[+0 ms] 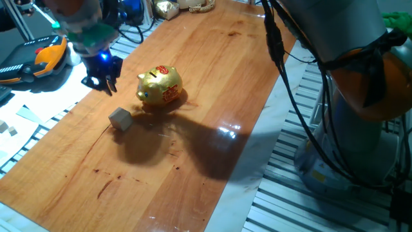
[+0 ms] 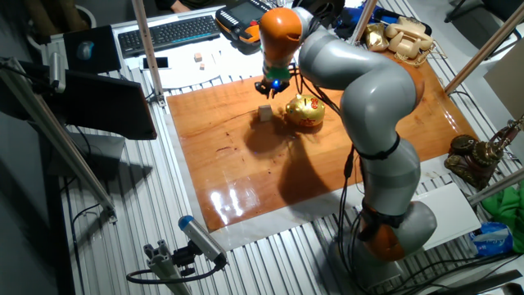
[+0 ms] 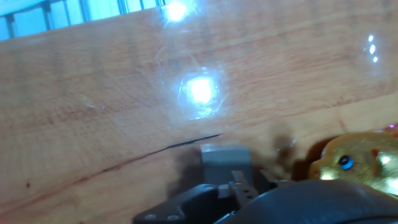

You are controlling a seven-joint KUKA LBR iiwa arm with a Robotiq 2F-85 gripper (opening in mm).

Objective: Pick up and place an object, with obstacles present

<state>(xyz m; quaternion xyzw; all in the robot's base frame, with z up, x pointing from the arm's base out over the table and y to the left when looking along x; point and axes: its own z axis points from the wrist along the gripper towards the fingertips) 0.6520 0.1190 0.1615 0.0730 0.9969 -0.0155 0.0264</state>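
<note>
I hold the gripper point(image 1: 104, 77) above the cube point(image 1: 120, 119), offset from the piggy bank point(image 1: 159, 86) for clearance; fingers prob. apart, can't tell for sure.

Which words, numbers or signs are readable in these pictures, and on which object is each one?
None can be read.
Pig bank: red markings on its side and top, too blurred to read.
Keyboard: key legends too small.
Cube: plain faces, no text.

One fixed view looks close along the table point(image 1: 212, 84); the other looks down from farther off. Both share the pig point(image 1: 159, 86). The blurry hand view seems nearest.
</note>
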